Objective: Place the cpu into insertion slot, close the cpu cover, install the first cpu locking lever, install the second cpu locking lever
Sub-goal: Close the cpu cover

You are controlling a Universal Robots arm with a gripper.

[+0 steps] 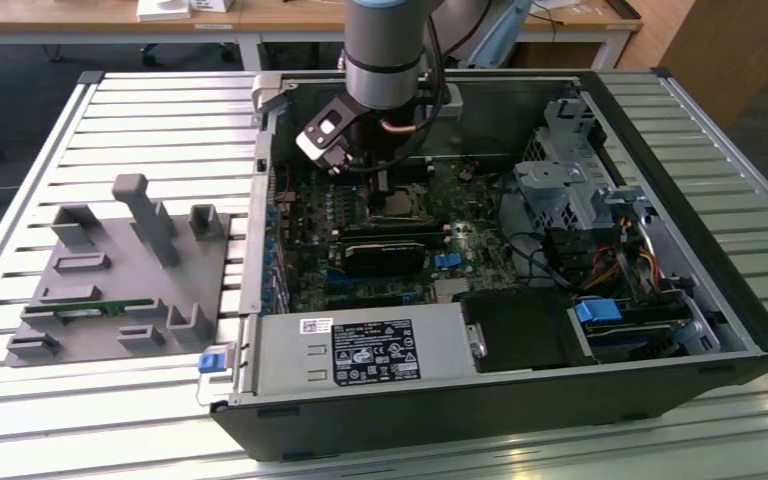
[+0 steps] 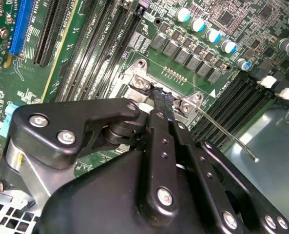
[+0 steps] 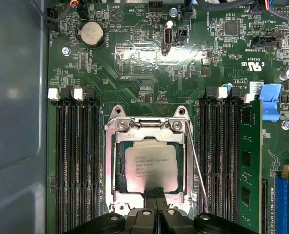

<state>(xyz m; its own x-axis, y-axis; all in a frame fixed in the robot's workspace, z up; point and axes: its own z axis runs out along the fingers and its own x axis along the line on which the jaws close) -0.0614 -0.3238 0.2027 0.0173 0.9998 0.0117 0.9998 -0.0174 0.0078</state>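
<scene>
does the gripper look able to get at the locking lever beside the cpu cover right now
Probably yes: the gripper sits at the edge of the cpu cover, and the locking lever beside it lies uncovered, though memory slots run close alongside.

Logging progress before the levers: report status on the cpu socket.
Gripper shut, tips at cpu cover edge. Cpu in insertion slot, cover down. Both levers unlatched.

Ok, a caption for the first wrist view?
Gripper at the edge of the cpu cover, cpu showing through its window.
</scene>
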